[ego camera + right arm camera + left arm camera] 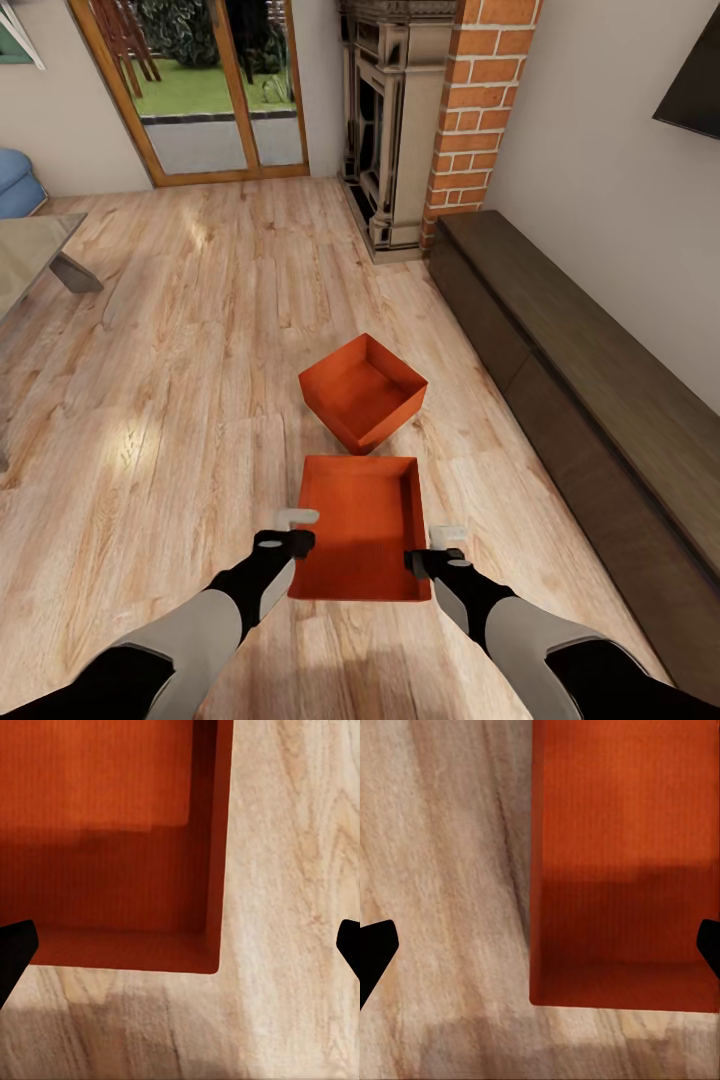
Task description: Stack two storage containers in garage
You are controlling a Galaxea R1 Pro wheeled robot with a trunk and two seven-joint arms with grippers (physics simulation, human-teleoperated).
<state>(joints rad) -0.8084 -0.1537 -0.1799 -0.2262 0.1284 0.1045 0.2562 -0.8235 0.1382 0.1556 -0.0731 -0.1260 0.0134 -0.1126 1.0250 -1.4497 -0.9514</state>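
Living room, light wood plank floor (180, 400). Two orange-red rectangular open-topped storage bins with thin plain walls sit on it, between the robot and the red-brick fireplace column (480, 110).

Near bin (365, 525): flat on the planks, opening up, long axis running away from the robot. Far bin (362, 392): just beyond it, turned cornerwise, opening facing up; its nearest corner is close to the near bin's far rim, whether touching cannot be told.

Left gripper (292, 530) at the near bin's left wall, near its front corner. Left wrist view: dark fingertips (375, 949) set wide apart, one over bare planks, the other over the bin's inside, so the wall lies between them; nothing clamped.

Right gripper (435, 550) at the near bin's right wall, near the front corner. Right wrist view: fingertips (15, 949) equally wide, one over the bin's interior, the other over floor; the wall stands between, ungripped.

Long low dark-wood cabinet (590, 400) runs along the right wall, black wall TV (692, 85) above it. Wood-framed glass door (200, 90) at the far end, garden behind. Grey low table corner (35, 255) at left, blue seat (18, 185) beyond.
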